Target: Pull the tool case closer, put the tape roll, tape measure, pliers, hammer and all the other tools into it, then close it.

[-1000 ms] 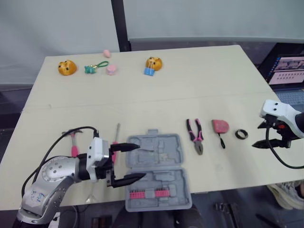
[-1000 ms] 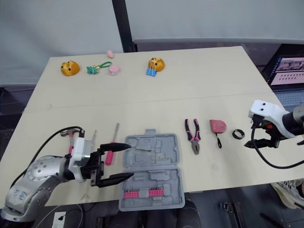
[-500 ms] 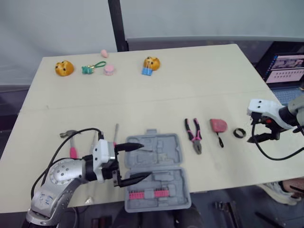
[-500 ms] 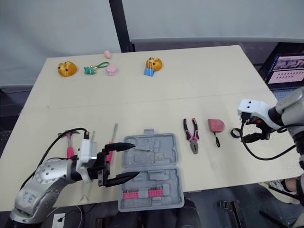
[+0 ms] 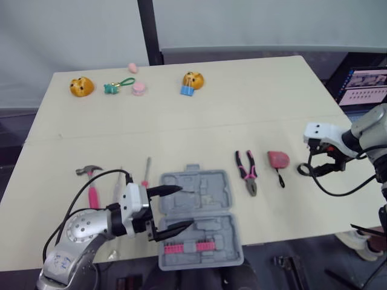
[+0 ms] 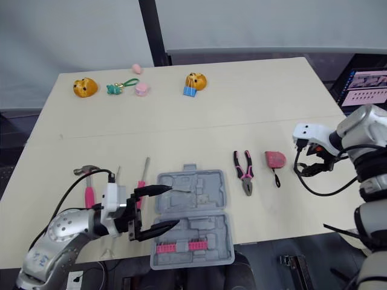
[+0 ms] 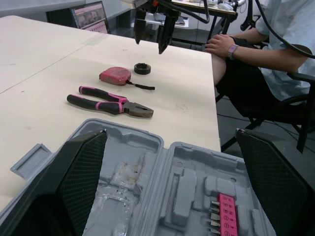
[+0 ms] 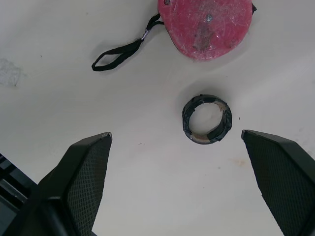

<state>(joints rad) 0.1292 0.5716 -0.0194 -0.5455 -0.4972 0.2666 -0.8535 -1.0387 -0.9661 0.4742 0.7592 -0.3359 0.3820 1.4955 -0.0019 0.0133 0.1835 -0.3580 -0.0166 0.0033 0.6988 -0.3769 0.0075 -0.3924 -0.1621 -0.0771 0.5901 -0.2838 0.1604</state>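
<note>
Tool case (image 5: 199, 226): grey moulded plastic, laid open at the near edge of the table (image 5: 181, 127), long axis running toward the far edge.
Left gripper (image 5: 185, 206): fingers held apart over the case's left part.
Right gripper (image 8: 174, 135): fingers spread wide above the tape roll (image 8: 206, 119), a black ring near the right edge.
Pliers (image 5: 248, 172): handles pointed toward the far edge.
Left wrist view: a seated person (image 7: 275, 59) is seen.

The tape measure (image 8: 206, 24) runs off the right wrist view's edge.
</note>
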